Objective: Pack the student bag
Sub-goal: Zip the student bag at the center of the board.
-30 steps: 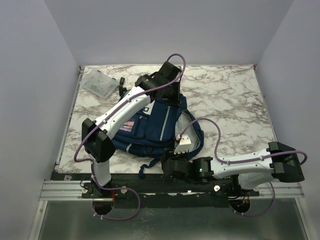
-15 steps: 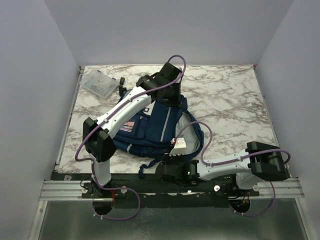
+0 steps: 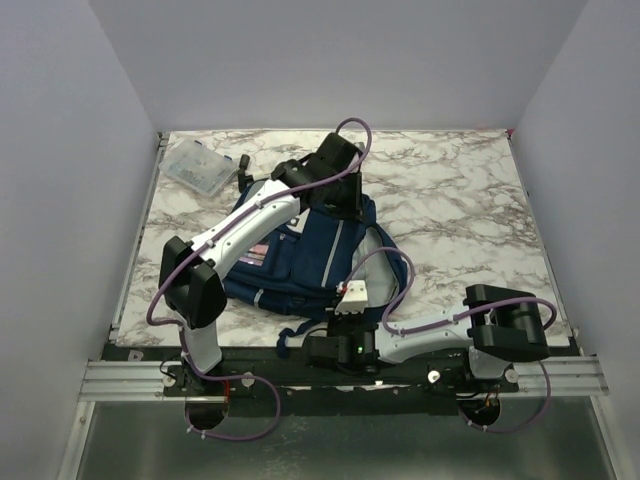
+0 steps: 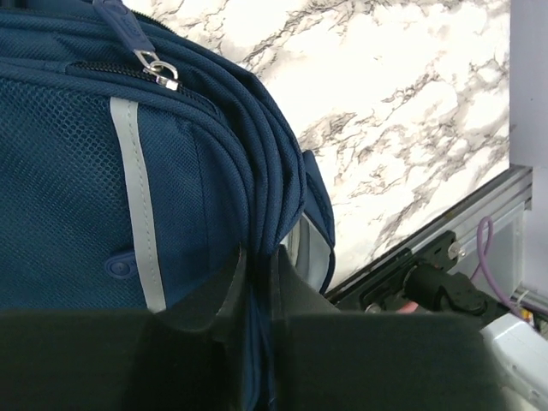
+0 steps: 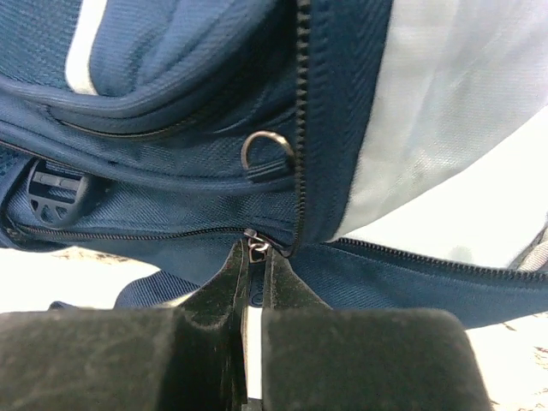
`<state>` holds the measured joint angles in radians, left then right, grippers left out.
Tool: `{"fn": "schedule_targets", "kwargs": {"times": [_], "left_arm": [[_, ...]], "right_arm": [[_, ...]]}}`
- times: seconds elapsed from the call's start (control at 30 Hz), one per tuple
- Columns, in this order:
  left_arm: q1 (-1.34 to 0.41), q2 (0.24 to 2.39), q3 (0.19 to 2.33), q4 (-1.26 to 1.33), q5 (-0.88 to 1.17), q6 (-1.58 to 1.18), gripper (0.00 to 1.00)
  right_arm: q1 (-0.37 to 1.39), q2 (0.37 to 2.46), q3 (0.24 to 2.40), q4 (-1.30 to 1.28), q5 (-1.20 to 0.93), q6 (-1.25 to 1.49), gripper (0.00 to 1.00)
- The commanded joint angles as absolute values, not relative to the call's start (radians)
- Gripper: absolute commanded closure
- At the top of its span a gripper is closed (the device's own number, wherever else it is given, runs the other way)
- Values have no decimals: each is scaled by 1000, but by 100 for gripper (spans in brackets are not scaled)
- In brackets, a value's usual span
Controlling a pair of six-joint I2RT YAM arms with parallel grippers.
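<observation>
Pinching a small metal zip pull (image 5: 254, 248) at the near side of the student bag (image 3: 300, 255), a large navy-blue fabric backpack with grey stripes, the right pincer (image 5: 254, 259) shows its two black fingers almost together with the pull between them. The bag lies flat on the white, grey-veined marble-patterned surface (image 3: 450, 200), its long axis running from left to right.

The zip track is what the coming move likely turns on. From the pull, one run of teeth leads off along the bag's near edge, and another climbs away over the bag, past a small metal ring (image 5: 267, 145). The right arm is plainly the nearer one to the pull. It lies folded low along the bag's near side, forearm almost level, wrist turned in toward the bag.

At the bag's far side the left arm reaches over the bag's length, elbow raised. The left pincer (image 4: 257, 265) is clamped narrow on a fold of the bag's blue rim, apparently bracing the fabric against a pull on the zip. A small clear plastic box (image 3: 198, 166) sits beyond the bag's far left corner, well apart from both pincers.
</observation>
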<state>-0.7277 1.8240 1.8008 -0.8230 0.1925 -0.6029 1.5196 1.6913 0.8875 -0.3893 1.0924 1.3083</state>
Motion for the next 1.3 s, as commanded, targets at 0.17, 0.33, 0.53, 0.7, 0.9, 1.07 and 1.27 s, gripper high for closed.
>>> {"fn": "schedule_targets", "kwargs": {"times": [0.17,0.33,0.53,0.7,0.9,1.07,1.27], "left_arm": [[-694,1531,1471,-676,269,-529,28],[-680,1264,1255,-641,148,-613,23],[-659,805,812,-647,-50,-1004,27],[-648,474,491,-646,-56,-1298,28],[-643,421,318,-518,-3,-1410,13],[-631,654,350,-405,45,-1290,17],[-566,900,467,-410,8,-1116,37]], "right_arm": [[1519,1379,518,220,755,858,100],[1517,1316,499,236,606,810,100],[1510,1294,493,243,521,778,100],[1498,1283,494,214,458,759,100],[1493,1273,487,201,423,747,100],[1490,1247,490,163,431,773,100],[1489,1220,499,73,452,818,100]]}}
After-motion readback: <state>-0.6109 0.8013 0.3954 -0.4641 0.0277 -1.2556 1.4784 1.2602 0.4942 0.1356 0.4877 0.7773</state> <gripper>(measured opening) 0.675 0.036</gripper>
